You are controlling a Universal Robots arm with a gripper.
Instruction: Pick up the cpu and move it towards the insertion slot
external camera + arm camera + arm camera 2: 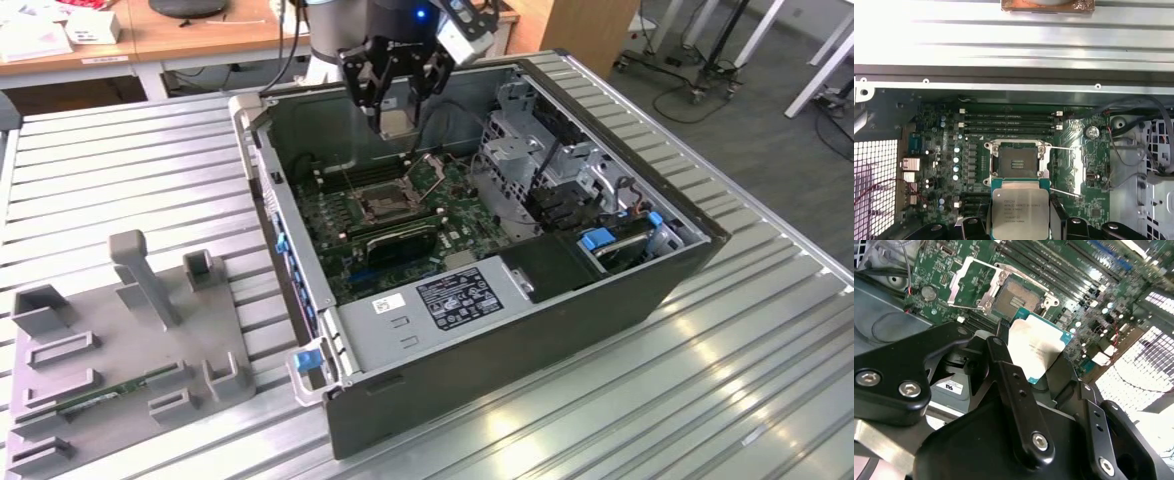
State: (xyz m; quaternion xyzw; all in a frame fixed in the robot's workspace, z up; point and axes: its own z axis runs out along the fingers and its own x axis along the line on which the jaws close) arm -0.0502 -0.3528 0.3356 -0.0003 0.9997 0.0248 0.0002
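The cpu [395, 123], a flat square chip with a silvery face and teal rim, hangs in the air with my gripper [396, 118] shut on it. It is held above the far part of the open computer case [667, 270]. In both wrist views the cpu [1019, 212] [1036, 347] sits between black fingers [1060, 225], close beside the insertion slot [1017, 164] [1015, 295]. That slot [382, 203] is a square socket with a shiny metal frame, dark centre and raised retaining frame, and nothing is in it.
Memory slots [1011, 120] run beside the socket. A drive cage [541, 165] and cables [1134, 130] stand at the exterior view's right, a power supply [447, 300] at the near end. A grey plastic tray [120, 340] with a green memory stick [118, 390] lies at the left on the slatted table.
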